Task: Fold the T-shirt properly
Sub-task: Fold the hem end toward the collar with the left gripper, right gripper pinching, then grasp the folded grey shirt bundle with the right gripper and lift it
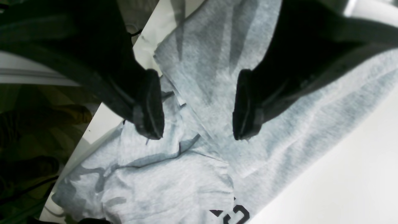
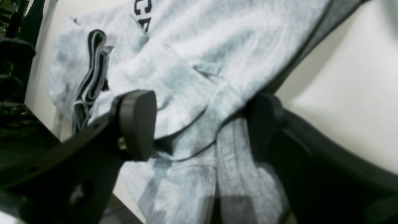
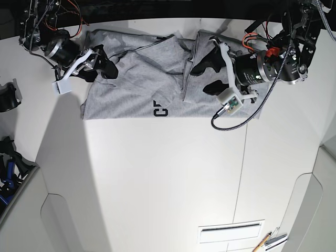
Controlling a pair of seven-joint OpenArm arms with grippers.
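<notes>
The T-shirt [image 3: 136, 86] lies spread along the far edge of the white table [image 3: 157, 178], partly folded: one side is already turned in over the body, and only a fragment of the black lettering [image 3: 159, 109] shows at the near hem. It looks like light, limp cotton jersey. It should drape and sag the moment it is lifted, slide easily on the smooth table, and crease wherever it is pinched, so nothing about it is fragile but nothing holds shape either. A sensible hold would be on an edge or corner where layers stack, such as a hem or a fold line, taking all layers at once so the lower ones do not trail behind.

The left gripper [image 1: 197, 105] hangs directly above the folded-over flap, jaws spread wide with nothing between them. Grey cloth fills the gap below the fingertips [image 1: 245, 105], and the diagonal edge of the flap runs between and just under them.

The right gripper [image 2: 202, 124] is at the opposite end of the shirt, also spread wide and holding nothing. A bunched fold of fabric, probably the sleeve area, sits between its pads [image 2: 138, 123], and I cannot tell whether either pad touches the cloth. Beyond that claw the rest of the shirt stretches away, with a dark ribbed band [image 2: 93, 71] off to one side.
</notes>
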